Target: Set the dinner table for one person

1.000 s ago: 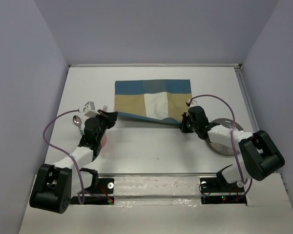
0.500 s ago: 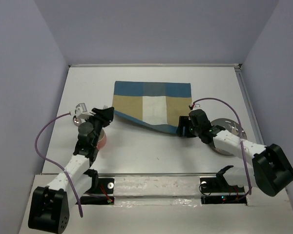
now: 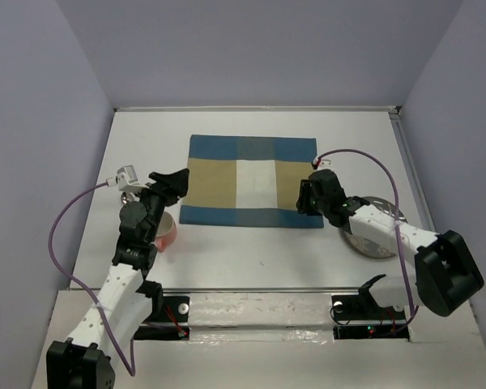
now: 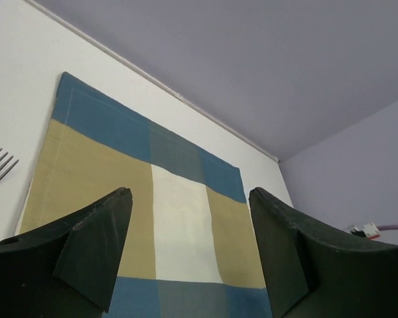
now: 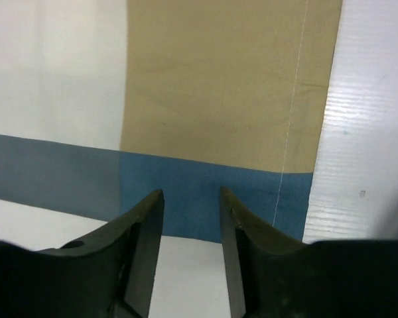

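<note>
With placemat [image 3: 251, 181] flat on far middle of table [image 3: 251, 251] and fingers of left gripper [image 3: 181, 181] wide and right gripper [image 3: 305, 197] partly open, empty, lift the 2 straight up, never dragging it, before taking plate [image 3: 386, 209].

My pincer [image 5: 191, 195] sits with its fingers slightly parted and nothing between them, framing the placemat's [image 5: 212, 99] blue border by its corner. Bare white bench [image 5: 365, 132] shows alongside.
</note>
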Robot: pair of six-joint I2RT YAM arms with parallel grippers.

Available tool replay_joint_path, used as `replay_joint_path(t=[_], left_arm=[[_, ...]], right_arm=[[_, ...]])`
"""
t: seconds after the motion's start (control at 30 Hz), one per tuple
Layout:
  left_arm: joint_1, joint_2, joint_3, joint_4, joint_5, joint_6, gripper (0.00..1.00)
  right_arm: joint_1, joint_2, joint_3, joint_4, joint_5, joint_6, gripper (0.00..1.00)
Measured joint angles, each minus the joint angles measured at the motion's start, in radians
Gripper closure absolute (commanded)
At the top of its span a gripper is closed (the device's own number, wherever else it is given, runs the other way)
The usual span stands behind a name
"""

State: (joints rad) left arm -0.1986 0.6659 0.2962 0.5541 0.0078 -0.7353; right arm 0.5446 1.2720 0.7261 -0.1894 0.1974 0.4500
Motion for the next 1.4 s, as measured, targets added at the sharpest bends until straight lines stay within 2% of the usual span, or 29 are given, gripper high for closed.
replay_joint_path(t=[0.03, 0.07, 0.23, 0.27, 0.3, 0.57, 0.77, 0.9, 1.03, 1.1, 1.2, 1.3, 1.33, 1.4], left_arm=[[0.000, -0.001, 0.027, -0.019, 0.010, 0.013, 0.17], [0.000, -0.002, 0.054, -0.043, 0.018, 0.024, 0.16], [0.000, -0.031, 0.225, -0.166, 0.056, 0.101, 0.12], [0.000, -0.045, 0.264, -0.190, 0.064, 0.122, 0.10], [0.000, -0.054, 0.289, -0.205, 0.069, 0.140, 0.02], [0.000, -0.112, 0.433, -0.352, 0.078, 0.282, 0.01], [-0.001, -0.122, 0.443, -0.404, 0.078, 0.327, 0.01], [-0.009, -0.126, 0.443, -0.430, 0.074, 0.344, 0.01], [-0.031, -0.128, 0.445, -0.449, 0.066, 0.372, 0.01], [-0.048, -0.128, 0.445, -0.460, 0.061, 0.391, 0.01], [-0.068, -0.138, 0.445, -0.469, 0.050, 0.410, 0.01], [-0.080, -0.157, 0.440, -0.469, 0.042, 0.421, 0.01], [-0.083, -0.166, 0.437, -0.469, 0.042, 0.424, 0.01], [-0.085, -0.173, 0.433, -0.469, 0.040, 0.425, 0.01]], right_arm=[[0.000, 0.038, 0.006, 0.008, 0.009, 0.000, 0.67], [0.000, 0.068, 0.006, 0.011, 0.013, 0.005, 0.69], [0.000, 0.089, -0.027, 0.036, 0.005, 0.047, 0.69], [0.000, 0.090, -0.037, 0.044, 0.003, 0.059, 0.69], [0.000, 0.093, -0.049, 0.048, 0.000, 0.079, 0.71], [-0.041, 0.125, -0.116, 0.061, 0.015, 0.211, 0.69], [-0.147, 0.120, -0.121, 0.068, 0.034, 0.231, 0.60], [-0.149, 0.105, -0.120, 0.056, 0.033, 0.211, 0.45], [-0.149, 0.000, -0.119, 0.014, 0.032, 0.201, 0.31], [-0.162, -0.094, -0.119, -0.003, 0.033, 0.209, 0.31], [-0.208, -0.220, -0.113, -0.002, 0.026, 0.217, 0.63], [-0.234, -0.202, -0.082, 0.014, -0.027, 0.215, 0.95], [-0.219, -0.172, -0.074, 0.034, -0.043, 0.214, 1.00], [-0.186, -0.121, -0.074, 0.047, -0.059, 0.211, 1.00]])
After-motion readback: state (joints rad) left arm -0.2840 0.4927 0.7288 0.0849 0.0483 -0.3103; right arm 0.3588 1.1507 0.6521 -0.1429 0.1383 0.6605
